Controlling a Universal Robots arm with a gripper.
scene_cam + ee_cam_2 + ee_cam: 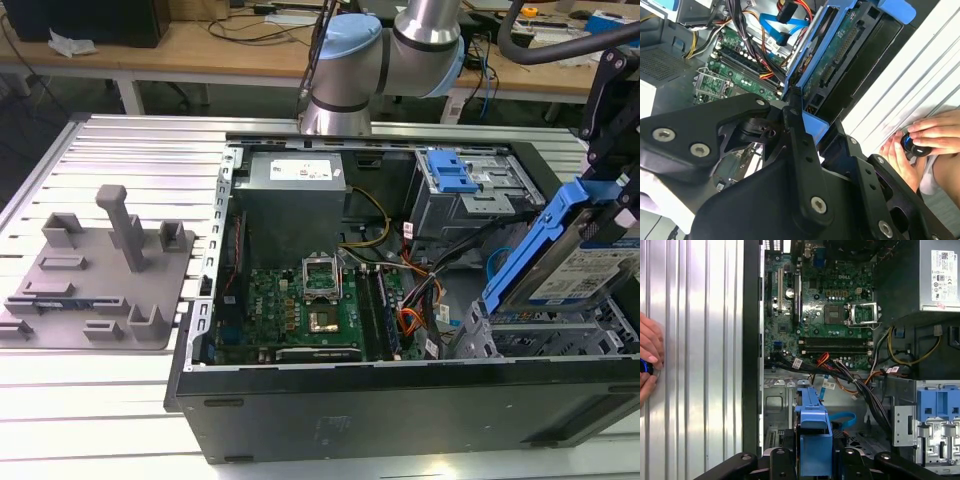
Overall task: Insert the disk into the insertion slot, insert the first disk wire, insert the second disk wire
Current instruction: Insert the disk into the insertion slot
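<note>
The pincer [815, 460] is closed on the disk [585, 275]; in the first wrist view its two black fingers [786, 460] clamp the bright blue carrier from either side. The disk hangs tilted in that grip, with its labelled silver face turned up and outward in the exterior view and its green circuit side facing the camera in the second wrist view.

Directly under the pincer sits the insertion slot [540, 340], the bay in the grey perforated cage at the corner of the open computer case [400, 410]. The low end of the disk reaches down to about the cage's top edge, though I cannot tell whether it touches the metal. By my reading the disk is not yet seated, so the first step is under way rather than finished.

Just beyond the slot, a blue flat cable [842, 417] and a bundle of orange and red wires [412, 322] lie loose inside the case. None reaches the disk, so both wire steps look undone.

Farther from the pincer are the motherboard [300, 310] and the grey box with a blue latch [470, 185]. Outside the case, a person's hand [920, 142] rests on the ribbed desk [120, 400], holding a small dark object.
</note>
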